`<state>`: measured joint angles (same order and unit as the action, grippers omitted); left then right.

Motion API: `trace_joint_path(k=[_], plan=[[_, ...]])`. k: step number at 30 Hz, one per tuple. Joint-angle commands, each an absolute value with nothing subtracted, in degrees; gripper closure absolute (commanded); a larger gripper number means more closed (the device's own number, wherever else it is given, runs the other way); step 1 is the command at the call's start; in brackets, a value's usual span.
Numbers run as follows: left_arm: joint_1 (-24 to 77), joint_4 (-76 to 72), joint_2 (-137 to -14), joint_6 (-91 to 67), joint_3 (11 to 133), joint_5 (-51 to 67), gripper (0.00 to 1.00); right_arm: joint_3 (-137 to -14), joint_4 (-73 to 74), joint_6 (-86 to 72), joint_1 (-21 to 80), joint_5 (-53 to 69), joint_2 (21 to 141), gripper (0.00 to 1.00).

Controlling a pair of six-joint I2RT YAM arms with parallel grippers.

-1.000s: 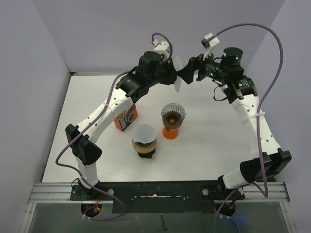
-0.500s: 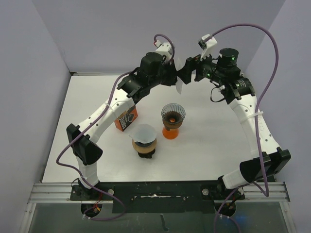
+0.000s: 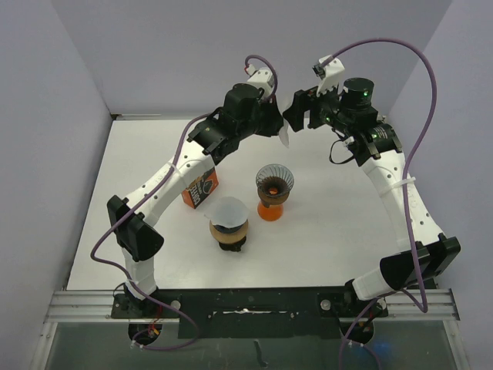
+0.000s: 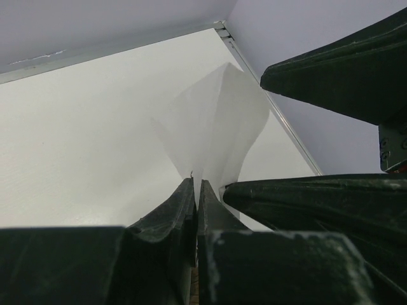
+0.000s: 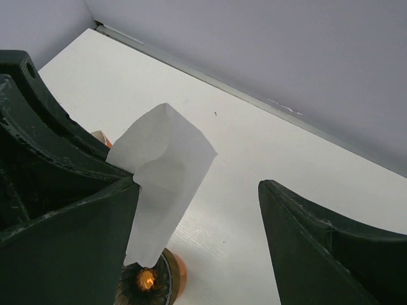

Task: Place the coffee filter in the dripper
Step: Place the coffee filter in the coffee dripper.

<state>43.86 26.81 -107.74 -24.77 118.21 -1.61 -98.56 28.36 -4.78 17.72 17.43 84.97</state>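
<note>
The left gripper (image 4: 196, 185) is pinched tight on one edge of the filter (image 4: 216, 124). The filter is held in the air above the dripper (image 3: 274, 185) and towards the back wall, well clear of the dripper's rim. The paper fans out from the pinch, folded flat rather than opened into a cone.

In the right wrist view the filter's long axis runs from its wide end down to its narrow end. The narrow end points at the dripper, whose orange base glows just under it. The right gripper (image 5: 198, 184) is wide open and holds nothing. Its fingers straddle the filter, which sits close to one finger (image 5: 76, 229) and well apart from the other.

Both grippers meet above the far side of the dripper, but only the left has the paper. Going by this, the coming move turns on bringing the filter forward and down over the dripper's open mouth, narrow end first. The right gripper is placed to spread the paper or take it.

The dripper stands upright on the bare white table (image 3: 339, 231). A brown pot (image 3: 229, 231) topped with a white cone stands near it on the left-arm side. A box (image 3: 200, 186) lies further out on that side. Nothing stands over the dripper's mouth, so the way down looks free.
</note>
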Motion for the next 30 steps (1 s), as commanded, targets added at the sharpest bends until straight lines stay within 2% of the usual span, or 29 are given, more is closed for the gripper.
trace_joint_path(k=[1,30], plan=[[44.21,24.02,-107.53,-23.57,119.18,-2.80,1.00,-100.02,27.07,-3.66,18.05,12.89,83.99,0.23],[47.26,24.69,-108.46,-16.45,121.02,-11.79,1.00,-98.42,28.21,-3.19,16.72,6.74,82.45,0.24]])
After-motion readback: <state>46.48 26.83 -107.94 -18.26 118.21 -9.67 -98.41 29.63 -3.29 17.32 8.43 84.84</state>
